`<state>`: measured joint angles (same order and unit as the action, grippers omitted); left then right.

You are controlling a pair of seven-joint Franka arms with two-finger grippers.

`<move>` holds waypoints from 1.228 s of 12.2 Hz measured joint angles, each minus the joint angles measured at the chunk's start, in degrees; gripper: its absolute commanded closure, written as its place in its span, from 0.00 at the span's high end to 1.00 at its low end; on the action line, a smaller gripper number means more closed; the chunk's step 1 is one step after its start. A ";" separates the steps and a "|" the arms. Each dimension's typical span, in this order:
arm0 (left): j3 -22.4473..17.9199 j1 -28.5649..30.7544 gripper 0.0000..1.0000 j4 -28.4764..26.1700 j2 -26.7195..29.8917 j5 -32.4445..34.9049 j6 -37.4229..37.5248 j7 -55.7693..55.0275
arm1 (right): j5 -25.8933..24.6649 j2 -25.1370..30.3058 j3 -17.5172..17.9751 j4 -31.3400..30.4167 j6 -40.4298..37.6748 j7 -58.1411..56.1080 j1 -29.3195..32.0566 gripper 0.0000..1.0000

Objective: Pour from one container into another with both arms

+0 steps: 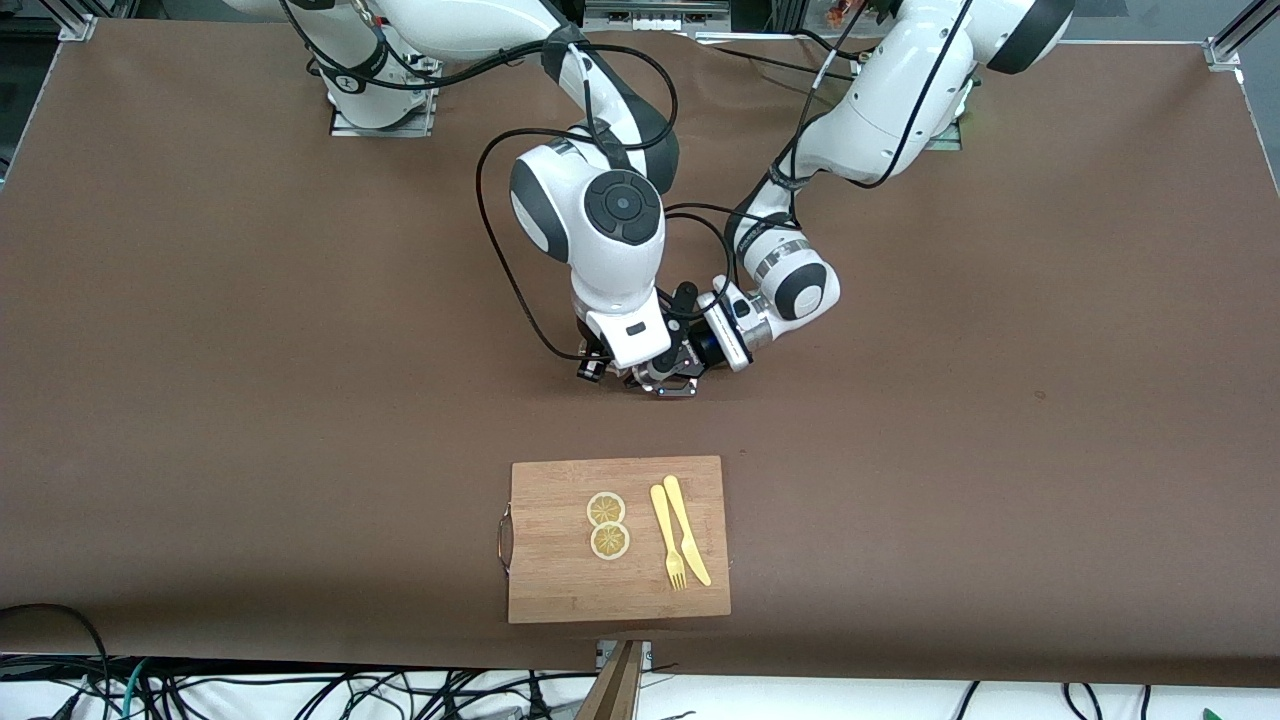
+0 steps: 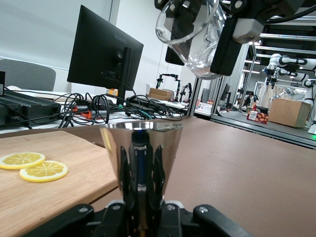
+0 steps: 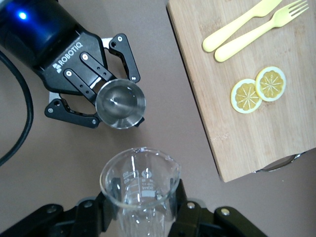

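both arms reach in from the top of the front view and meet near the middle of the frame, over the brown surface (image 1: pixel 200 350). the right arm (image 1: pixel 590 215), based at the upper left of that frame, bends down at its elbow so its wrist points downward. its right pincer (image 3: pixel 140 207) is pinched on a clear glass beaker (image 3: pixel 140 180), shown at the bottom centre of the right wrist view and at the upper middle of the left wrist view, tilted in the air. the left arm (image 1: pixel 850 130), based at the upper right of the front frame, folds low and comes in sideways, its wrist close to the surface. its left pincer (image 3: pixel 94 96) is pressed shut on a shiny metal cup (image 3: pixel 120 104), which stands upright in the centre of the left wrist view. in the right wrist view the cup's round mouth sits just above the beaker's lip. a wooden cutting board (image 1: pixel 560 590) lies in the lower centre of the front frame, nearer the camera than the arms. on it lie two lemon slices (image 1: pixel 607 525), touching, and beside them a yellow fork (image 1: pixel 667 537) and yellow knife (image 1: pixel 686 515).
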<state>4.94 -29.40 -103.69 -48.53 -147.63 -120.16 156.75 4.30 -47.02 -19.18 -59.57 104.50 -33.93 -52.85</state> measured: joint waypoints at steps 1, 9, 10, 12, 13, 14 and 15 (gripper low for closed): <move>-0.05 0.00 0.00 0.04 0.00 0.00 0.00 0.00 | -1.13 -0.01 0.00 0.00 -0.32 0.00 -0.22 0.32; -0.18 0.00 0.00 0.36 0.01 0.00 0.00 0.00 | -6.20 -1.50 -0.08 -0.06 -1.00 0.45 -3.78 0.32; -0.18 0.00 0.00 0.44 0.01 0.00 0.00 0.00 | -6.75 -1.84 -0.18 -0.06 -0.99 0.45 -3.89 0.32; -0.18 0.00 0.00 0.53 0.01 0.00 0.00 0.00 | -7.06 -2.54 -0.77 -0.05 -0.99 0.45 -4.31 0.32; -0.18 -0.01 0.00 0.56 0.01 0.00 0.00 0.00 | -7.11 -2.91 -1.23 -0.05 -0.96 0.45 -4.63 0.32; -0.18 -0.01 0.00 0.58 0.01 0.00 0.00 0.00 | -7.14 -3.25 -1.99 -0.05 -0.94 0.45 -5.14 0.32; -0.18 -0.01 0.00 0.59 0.01 0.00 0.00 0.00 | -7.16 -3.52 -2.92 -0.05 -0.91 0.45 -5.79 0.32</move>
<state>4.76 -29.41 -103.10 -48.52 -147.63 -120.16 156.75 -2.86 -50.54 -22.10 -59.62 103.59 -33.47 -58.64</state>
